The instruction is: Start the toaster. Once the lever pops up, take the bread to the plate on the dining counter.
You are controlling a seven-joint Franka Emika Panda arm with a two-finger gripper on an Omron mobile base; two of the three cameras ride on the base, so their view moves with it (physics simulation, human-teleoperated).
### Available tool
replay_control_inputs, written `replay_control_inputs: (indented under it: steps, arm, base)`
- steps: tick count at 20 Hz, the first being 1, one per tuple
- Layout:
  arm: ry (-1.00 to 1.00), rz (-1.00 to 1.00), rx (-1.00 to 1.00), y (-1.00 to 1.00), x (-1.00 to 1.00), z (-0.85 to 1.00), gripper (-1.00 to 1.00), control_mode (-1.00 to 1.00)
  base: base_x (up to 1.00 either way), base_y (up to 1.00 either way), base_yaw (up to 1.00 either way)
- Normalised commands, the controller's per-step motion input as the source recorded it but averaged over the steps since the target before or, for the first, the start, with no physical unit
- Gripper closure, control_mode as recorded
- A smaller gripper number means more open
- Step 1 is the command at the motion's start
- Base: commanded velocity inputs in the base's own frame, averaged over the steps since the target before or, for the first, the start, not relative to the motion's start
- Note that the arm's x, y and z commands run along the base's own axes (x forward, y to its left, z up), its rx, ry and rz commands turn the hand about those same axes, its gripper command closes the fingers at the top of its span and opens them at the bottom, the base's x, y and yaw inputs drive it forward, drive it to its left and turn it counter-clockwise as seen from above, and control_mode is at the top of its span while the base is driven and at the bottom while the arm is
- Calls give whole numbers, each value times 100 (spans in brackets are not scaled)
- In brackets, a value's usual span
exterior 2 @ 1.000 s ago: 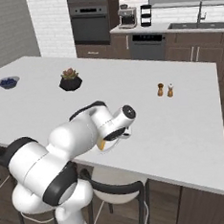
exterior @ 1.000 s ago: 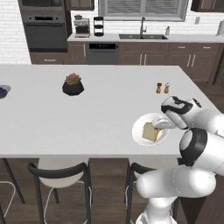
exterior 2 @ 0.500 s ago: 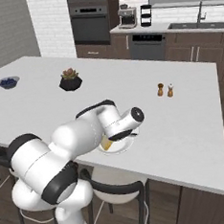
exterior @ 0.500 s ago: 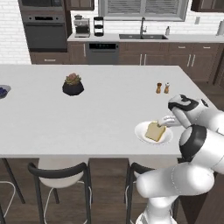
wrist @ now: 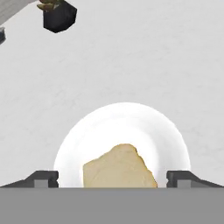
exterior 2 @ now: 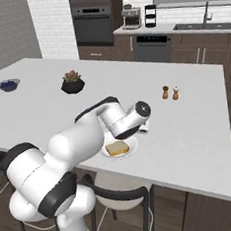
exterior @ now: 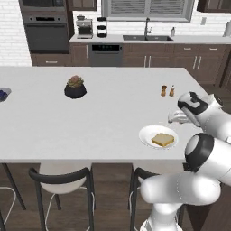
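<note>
The bread [exterior: 162,140], a tan square slice, lies flat on the round white plate [exterior: 146,135] near the front edge of the white dining counter [exterior: 90,122]. My gripper [exterior: 174,118] hovers just above and to the right of the plate, open, with nothing between its fingers. In the hand view the bread [wrist: 119,168] sits on the plate [wrist: 127,122], and the two dark fingertips [wrist: 43,178] stand wide apart on either side of it. From the right base the bread [exterior 2: 117,148] and the plate [exterior 2: 132,144] show partly under my forearm. The toaster is out of view.
A dark bowl with a plant [exterior: 75,88] stands mid-counter, and two small shakers [exterior: 167,90] stand behind the plate. A blue bowl [exterior 2: 8,85] rests at the far left end. Dark stools [exterior: 63,176] line the near side. The kitchen counter with its sink [exterior: 146,38] runs along the back wall.
The gripper went from shut on the bread to open. The slice now lies free on the plate, and the hand has drawn back a little from it.
</note>
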Motion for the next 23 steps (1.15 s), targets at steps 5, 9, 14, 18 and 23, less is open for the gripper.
replay_control_inputs:
  steps: [5,9,14,18,23]
  arm:
    - [1,-6,-1,0,-49,100,-100,-100]
    - [12,-13,0,0,-88,100,-100,-100]
    - [24,-16,0,0,-100,71,-100,-100]
    - [25,-16,0,0,-100,25,-100,-100]
    - [25,-16,0,0,-100,1,-100,-100]
  base:
    - [0,0,0]
    - [0,0,0]
    - [0,0,0]
    - [0,0,0]
    - [0,0,0]
